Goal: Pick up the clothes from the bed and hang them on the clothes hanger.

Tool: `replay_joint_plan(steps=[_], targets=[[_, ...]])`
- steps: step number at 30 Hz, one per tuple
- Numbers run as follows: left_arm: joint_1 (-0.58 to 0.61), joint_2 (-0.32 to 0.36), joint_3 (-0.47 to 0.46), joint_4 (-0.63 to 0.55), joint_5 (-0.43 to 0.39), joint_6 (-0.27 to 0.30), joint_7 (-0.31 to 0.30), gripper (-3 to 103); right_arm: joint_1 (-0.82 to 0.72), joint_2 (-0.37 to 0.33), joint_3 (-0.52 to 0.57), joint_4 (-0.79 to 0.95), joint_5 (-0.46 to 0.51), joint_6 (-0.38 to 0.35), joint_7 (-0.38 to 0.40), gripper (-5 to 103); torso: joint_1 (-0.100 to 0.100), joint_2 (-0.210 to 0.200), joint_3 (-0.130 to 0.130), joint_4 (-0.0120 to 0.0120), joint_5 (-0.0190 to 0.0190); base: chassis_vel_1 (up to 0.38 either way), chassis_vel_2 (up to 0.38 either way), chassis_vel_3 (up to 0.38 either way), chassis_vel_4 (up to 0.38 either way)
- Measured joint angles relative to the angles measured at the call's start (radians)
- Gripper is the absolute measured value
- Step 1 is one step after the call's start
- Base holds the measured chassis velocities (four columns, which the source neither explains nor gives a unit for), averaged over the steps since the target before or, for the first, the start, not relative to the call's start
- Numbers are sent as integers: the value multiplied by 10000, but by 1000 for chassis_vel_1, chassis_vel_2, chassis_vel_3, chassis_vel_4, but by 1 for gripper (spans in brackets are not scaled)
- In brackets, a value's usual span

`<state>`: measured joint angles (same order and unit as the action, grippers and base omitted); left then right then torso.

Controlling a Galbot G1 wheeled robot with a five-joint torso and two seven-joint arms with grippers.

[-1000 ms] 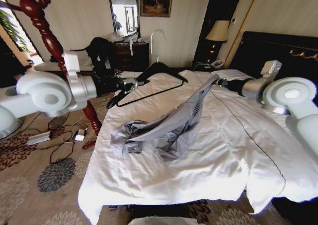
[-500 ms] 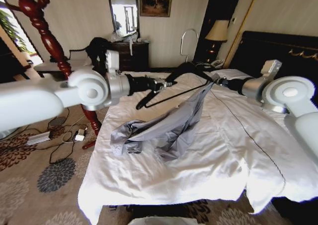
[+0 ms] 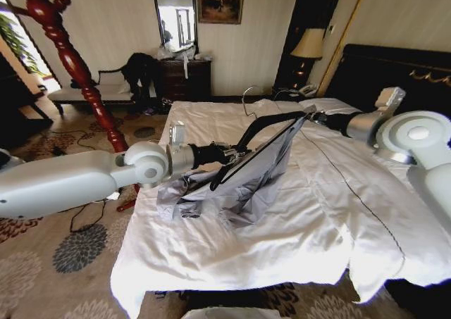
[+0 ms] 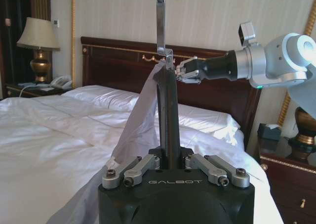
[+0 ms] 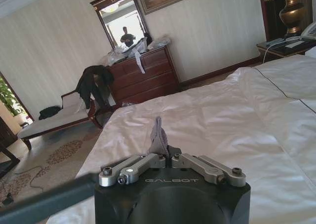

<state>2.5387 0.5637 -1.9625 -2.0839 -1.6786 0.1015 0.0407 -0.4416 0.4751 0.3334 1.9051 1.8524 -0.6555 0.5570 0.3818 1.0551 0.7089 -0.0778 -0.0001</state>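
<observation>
Stand (image 3: 53, 24): we note the red wooden stand at far left, off the bed, untouched.
Left gripper (image 3: 231, 153): we find its fingers clenched on one end of the hanger (image 3: 262, 124), held above the bed's near-left part.
Hanger: black and stiff, angled up from the left gripper toward the right one; its silver hook (image 4: 161, 21) stands beside the raised fabric.
Shirt (image 3: 239, 178): grey-blue, one edge lifted, the rest heaped mid-bed (image 3: 338, 213). We judge it light, soft and limp, likely to slide off a smooth bar; the collar or shoulder seam looks the surest hold.
Right gripper (image 3: 311, 115): its fingers pinch a fold of shirt (image 5: 158, 135), holding it taut above the sheets.
</observation>
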Motion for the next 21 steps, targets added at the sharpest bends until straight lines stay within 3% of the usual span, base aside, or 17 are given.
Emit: replay_joint_plan(steps=[9,19,21], targets=[[-654,-1229,1102,-316,134,26,294,16,448,137,-149,-184,77,8,-36,1,-1,1,-1,4,-3,0,0,0,0],[-1059,-1470,1140,-979,-76,-6,310,16,375,180,-198,-274,-84,8,-48,1,-1,1,-1,-3,2,0,0,0,0],[-1927,-1900,1692,-1404,-406,-10,394,16,327,166,-193,-321,-130,7,-69,1,0,1,0,-4,3,0,0,0,0]])
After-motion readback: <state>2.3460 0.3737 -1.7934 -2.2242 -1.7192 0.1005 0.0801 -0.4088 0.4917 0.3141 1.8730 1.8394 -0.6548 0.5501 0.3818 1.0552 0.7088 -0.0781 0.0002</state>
